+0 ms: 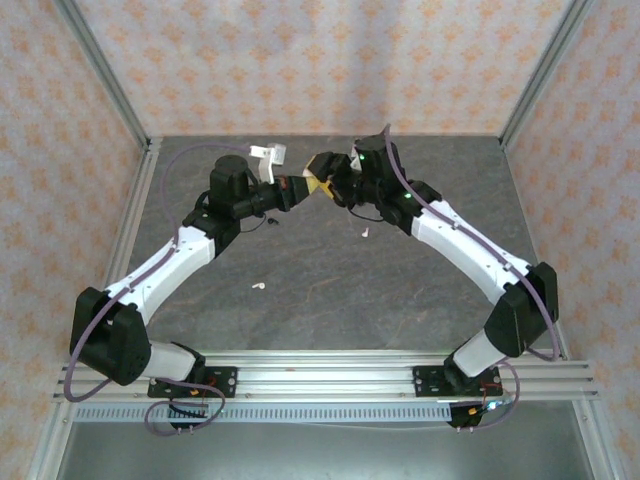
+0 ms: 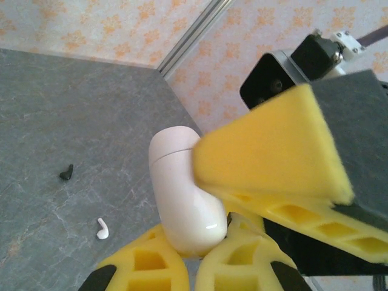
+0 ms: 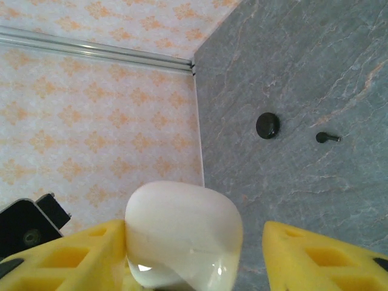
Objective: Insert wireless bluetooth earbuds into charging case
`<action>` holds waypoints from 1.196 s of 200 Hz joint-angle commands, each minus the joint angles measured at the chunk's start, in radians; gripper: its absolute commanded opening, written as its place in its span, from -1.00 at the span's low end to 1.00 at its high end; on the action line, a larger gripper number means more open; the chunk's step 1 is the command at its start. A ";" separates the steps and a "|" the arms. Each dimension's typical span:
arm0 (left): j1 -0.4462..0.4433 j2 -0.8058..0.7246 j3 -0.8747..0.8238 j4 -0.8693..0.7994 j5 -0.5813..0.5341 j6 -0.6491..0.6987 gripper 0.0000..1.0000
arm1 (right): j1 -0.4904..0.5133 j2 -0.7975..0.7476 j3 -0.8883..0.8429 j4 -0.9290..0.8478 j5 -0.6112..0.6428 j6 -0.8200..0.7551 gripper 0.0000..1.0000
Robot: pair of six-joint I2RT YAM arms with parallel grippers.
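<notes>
Left gripper (image 2: 195, 245) is pinching the white charging case (image 2: 182, 182) by its lower end. Right gripper (image 3: 195, 242) is spread wide, one finger against the case, the other clear of it.

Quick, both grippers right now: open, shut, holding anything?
Left gripper: shut on the glossy white rounded charging case.
Right gripper: open, jaws either side of that case.

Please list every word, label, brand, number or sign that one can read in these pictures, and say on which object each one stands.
There is no text that can be read.
On the white charging case: a plain glossy shell, no print visible.
On the wallpaper: only an orange flower pattern, no letters.
On the white arm links: no legible marking; any label is too small to tell.
</notes>
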 commanded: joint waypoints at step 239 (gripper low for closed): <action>0.005 -0.058 0.264 -0.023 0.338 -0.187 -1.00 | -0.120 -0.086 -0.131 0.711 -0.464 0.004 -0.52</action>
